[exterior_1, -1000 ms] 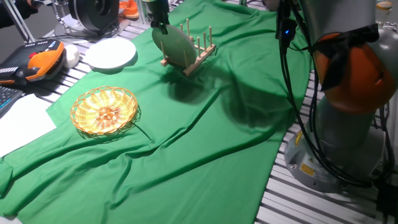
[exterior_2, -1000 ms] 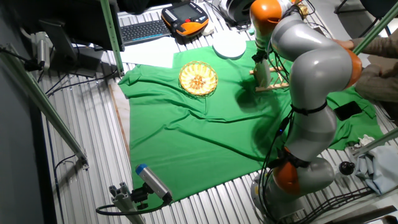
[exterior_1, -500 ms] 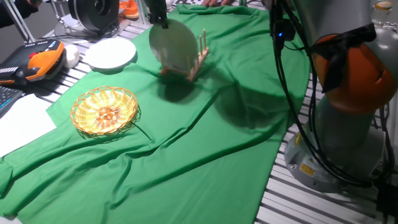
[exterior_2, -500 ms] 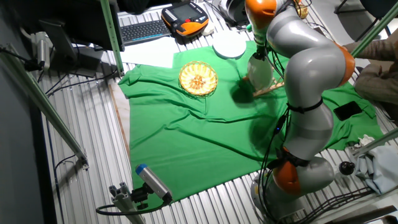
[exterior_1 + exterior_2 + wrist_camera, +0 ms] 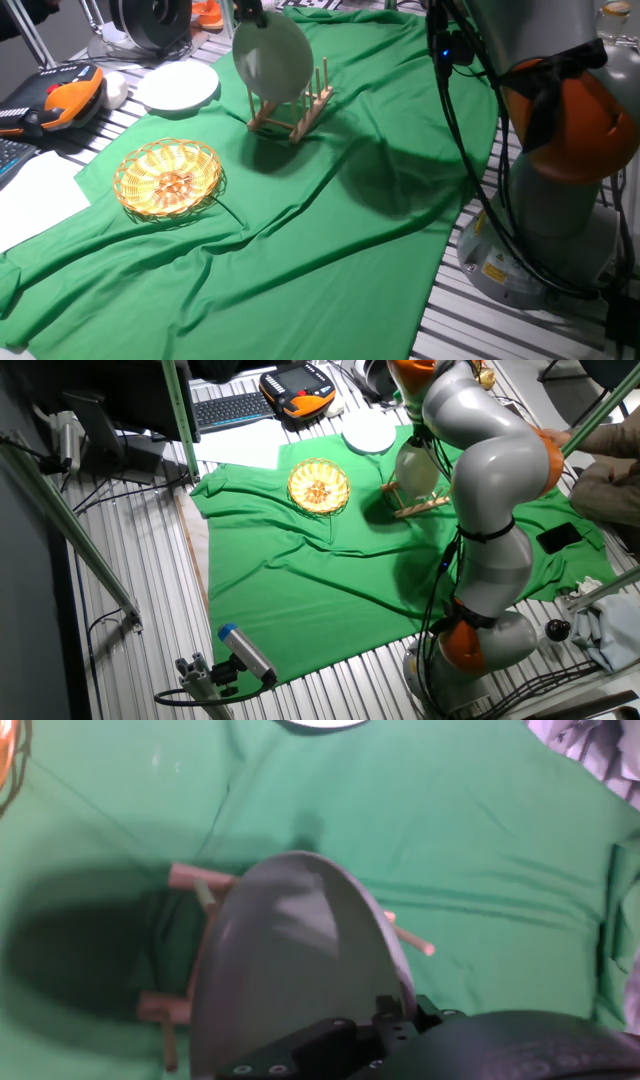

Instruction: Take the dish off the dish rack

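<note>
My gripper [image 5: 251, 16] is shut on the top rim of the dish [image 5: 272, 57], a round grey-green plate held upright. The dish hangs over the dish rack [image 5: 290, 113], a small wooden rack with upright pegs on the green cloth; its lower edge is still down among the pegs. In the other fixed view the dish [image 5: 418, 468] stands above the rack [image 5: 422, 506], under the gripper [image 5: 414, 438]. In the hand view the dish [image 5: 290, 980] fills the middle, with the rack [image 5: 196, 878] below it and the gripper [image 5: 382, 1016] at the bottom edge.
A round wicker basket [image 5: 167, 178] lies on the green cloth [image 5: 330, 250] to the left. A white plate [image 5: 177, 85] sits beyond the cloth's edge, with an orange teach pendant [image 5: 66, 95] beside it. The robot's base [image 5: 560, 160] stands on the right.
The gripper has risen and moved left with the dish, lifting it partway out of the pegs. The rack has slid a little left and turned.
</note>
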Controlling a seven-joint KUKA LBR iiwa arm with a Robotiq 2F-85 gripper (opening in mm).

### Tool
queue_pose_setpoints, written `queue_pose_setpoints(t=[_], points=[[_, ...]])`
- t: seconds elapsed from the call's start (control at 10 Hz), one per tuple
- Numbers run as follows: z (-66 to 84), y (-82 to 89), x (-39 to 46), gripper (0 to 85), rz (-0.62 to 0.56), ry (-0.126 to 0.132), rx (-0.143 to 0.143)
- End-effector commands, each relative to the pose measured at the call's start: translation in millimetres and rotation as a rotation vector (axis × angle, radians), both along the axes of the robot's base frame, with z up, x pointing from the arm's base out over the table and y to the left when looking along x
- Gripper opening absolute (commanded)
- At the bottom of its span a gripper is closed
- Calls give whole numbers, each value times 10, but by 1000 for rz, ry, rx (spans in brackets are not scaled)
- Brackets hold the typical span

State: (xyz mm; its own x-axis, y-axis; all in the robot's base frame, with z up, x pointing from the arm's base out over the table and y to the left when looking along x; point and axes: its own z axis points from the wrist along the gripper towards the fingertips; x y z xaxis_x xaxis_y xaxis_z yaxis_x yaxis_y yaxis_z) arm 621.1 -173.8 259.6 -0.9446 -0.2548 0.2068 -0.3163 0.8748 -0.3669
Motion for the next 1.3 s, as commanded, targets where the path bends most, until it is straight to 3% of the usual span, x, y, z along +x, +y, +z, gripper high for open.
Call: queue_pose_setpoints(t=[0.0, 0.1, 0.3, 0.7, 0.9, 1.0, 1.1, 1.2], points=[[83, 31, 4, 0, -10, 12, 6], [199, 98, 7, 0, -30, 27, 9], [393, 271, -22, 0, -68, 30, 5], [515, 622, -48, 0, -169, 16, 89], [472, 862, -106, 0, -217, -32, 113], [395, 1013, -159, 0, -250, -71, 129], [331, 1111, -196, 0, -285, -90, 136], [283, 1170, -220, 0, -324, -104, 163]])
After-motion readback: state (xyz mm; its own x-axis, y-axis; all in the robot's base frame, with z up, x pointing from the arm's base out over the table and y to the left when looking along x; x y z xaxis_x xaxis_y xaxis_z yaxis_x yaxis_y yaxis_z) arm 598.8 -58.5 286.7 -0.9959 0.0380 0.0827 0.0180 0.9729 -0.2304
